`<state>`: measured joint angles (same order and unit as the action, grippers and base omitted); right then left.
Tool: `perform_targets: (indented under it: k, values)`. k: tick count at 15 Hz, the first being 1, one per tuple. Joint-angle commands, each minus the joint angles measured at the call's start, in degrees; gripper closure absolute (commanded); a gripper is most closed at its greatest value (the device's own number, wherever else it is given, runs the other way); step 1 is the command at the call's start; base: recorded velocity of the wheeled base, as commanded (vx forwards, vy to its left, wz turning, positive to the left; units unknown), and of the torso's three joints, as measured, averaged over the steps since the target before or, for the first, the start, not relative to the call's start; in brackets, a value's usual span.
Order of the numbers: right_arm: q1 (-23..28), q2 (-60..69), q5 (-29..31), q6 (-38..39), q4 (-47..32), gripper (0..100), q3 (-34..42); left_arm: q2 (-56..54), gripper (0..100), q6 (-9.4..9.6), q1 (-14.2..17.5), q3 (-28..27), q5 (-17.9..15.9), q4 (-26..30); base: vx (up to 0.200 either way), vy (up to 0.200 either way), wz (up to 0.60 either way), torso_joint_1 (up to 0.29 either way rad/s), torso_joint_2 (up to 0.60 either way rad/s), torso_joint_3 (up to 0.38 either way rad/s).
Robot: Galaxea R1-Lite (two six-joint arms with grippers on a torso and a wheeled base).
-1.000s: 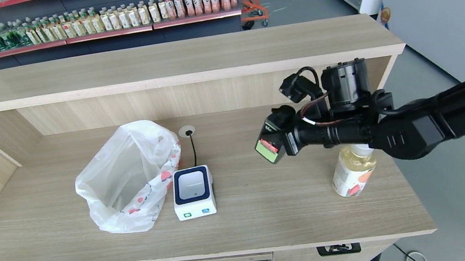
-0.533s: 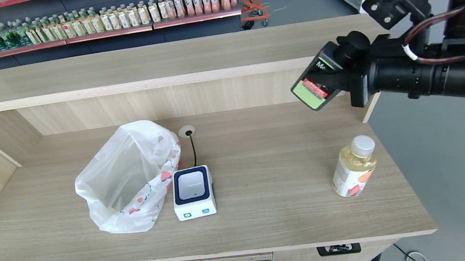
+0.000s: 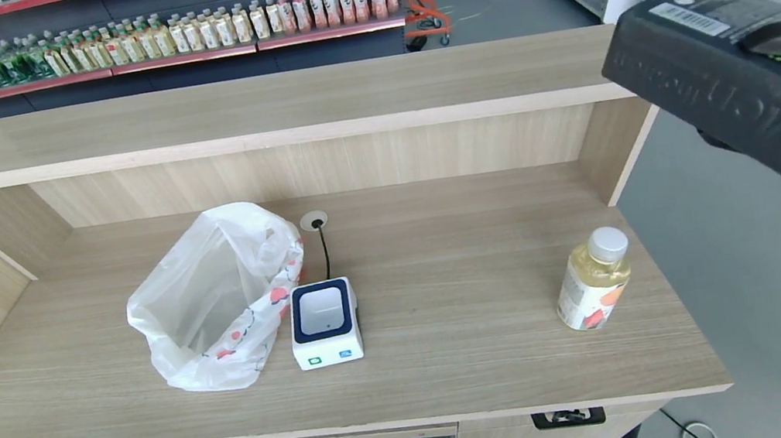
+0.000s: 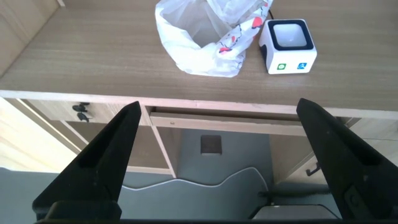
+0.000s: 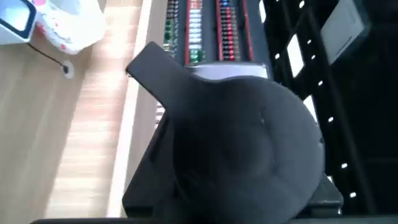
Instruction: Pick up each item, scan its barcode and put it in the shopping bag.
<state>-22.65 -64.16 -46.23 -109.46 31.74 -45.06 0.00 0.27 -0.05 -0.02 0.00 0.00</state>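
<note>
Table [image 3: 447, 280]: pale wood, with a raised ledge along its back edge and side walls at the left and right ends.
Right arm [image 3: 743, 69]: a dark product box held in its gripper hangs high, past the table's back right corner and close to the head camera, well above the table top. It touches nothing on the table.
Right arm's jaws: partly closed, holding the box.
Shopping bag [image 3: 215, 301]: white plastic with a red print, standing with its mouth open on the left half of the table, midway between the back and front edges.
Left gripper [image 4: 217, 109]: low, in front of the table's front edge, pointing toward that edge.
Left jaws: spread wide apart, nothing between them, touching nothing.
Bottle [image 3: 592, 281]: upright near the right edge, toward the front right corner; white cap, pale yellow drink, well apart from the bag.
Scanner [image 3: 325, 323]: a white box with a dark-framed window on top, just beside the bag's right side.
Cable [image 3: 325, 253]: runs from the scanner back to a hole near the back edge.
</note>
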Motion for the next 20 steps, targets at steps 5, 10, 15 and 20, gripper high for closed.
perform_targets:
  k: [5, 10, 15, 20]
  values:
    - [-6.7, 6.0, -22.9, -46.5, -17.9, 100, 1.7, 0.1, 0, 0.0, 0.0, -0.1, 0.0, 0.0, 0.0, 0.0, 0.0, 0.0, 0.0, 0.0]
    - [-5.5, 11.8, -26.6, -54.3, -33.9, 100, 1.5, 0.1, 0, 0.0, 0.0, 0.0, 0.0, 0.0, 0.0, 0.0, 0.0, 0.0, 0.0, 0.0]
    - [-2.1, 9.5, -26.8, -55.5, -33.8, 100, -3.2, 0.1, 0, 0.0, 0.0, -0.1, 0.0, 0.0, 0.0, 0.0, 0.0, 0.0, 0.0, 0.0]
    - [-1.8, 9.4, -26.9, -55.5, -34.0, 100, -0.6, 0.1, 0, 0.0, 0.0, 0.0, 0.0, 0.0, 0.0, 0.0, 0.0, 0.0, 0.0, 0.0]
